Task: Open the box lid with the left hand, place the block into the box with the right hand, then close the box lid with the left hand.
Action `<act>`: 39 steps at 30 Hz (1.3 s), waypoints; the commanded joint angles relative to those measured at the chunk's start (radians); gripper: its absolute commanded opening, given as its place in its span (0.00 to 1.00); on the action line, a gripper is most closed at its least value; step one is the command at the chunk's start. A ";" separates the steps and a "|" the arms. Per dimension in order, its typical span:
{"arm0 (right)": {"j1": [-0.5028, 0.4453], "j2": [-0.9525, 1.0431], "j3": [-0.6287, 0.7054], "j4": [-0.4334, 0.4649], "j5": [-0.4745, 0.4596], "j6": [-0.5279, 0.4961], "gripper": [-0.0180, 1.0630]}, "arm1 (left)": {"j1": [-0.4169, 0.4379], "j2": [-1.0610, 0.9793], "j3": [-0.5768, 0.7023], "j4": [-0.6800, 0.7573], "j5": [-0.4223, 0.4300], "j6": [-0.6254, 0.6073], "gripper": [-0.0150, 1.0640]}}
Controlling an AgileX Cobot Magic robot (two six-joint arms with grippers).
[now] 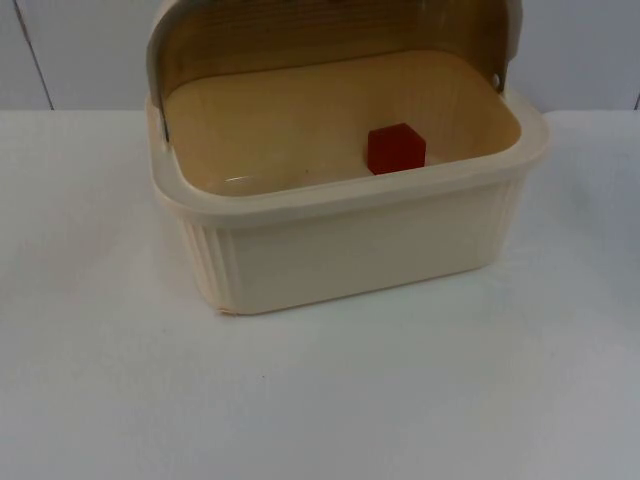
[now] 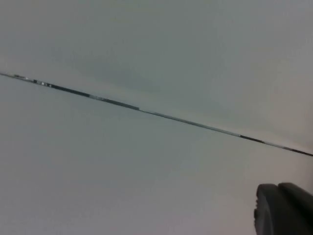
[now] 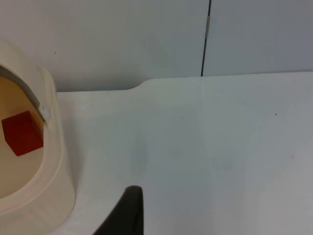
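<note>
Top view cuts off the raised lid [image 1: 330, 30]; the block [image 1: 396, 148] lies inside the box [image 1: 350, 240]. Whether either gripper is apart or together, I cannot tell.

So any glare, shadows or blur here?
Top view: even light, a small glint on the box floor left of the block, lid dim underneath. Left wrist view: sharp, wall seam crisp. Right wrist view: faint shadow beside the box.
</note>
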 commanded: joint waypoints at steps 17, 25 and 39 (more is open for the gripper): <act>-0.001 -0.005 -0.004 -0.005 0.006 -0.004 0.99 | -0.003 0.017 -0.004 -0.147 -0.115 -0.097 0.01; -0.001 -0.005 -0.004 -0.005 0.006 -0.004 0.99 | -0.003 0.050 -0.004 -0.233 0.045 -0.071 0.01; -0.001 -0.005 -0.004 -0.005 0.013 -0.004 0.99 | -0.003 0.079 -0.004 -0.473 0.140 0.197 0.01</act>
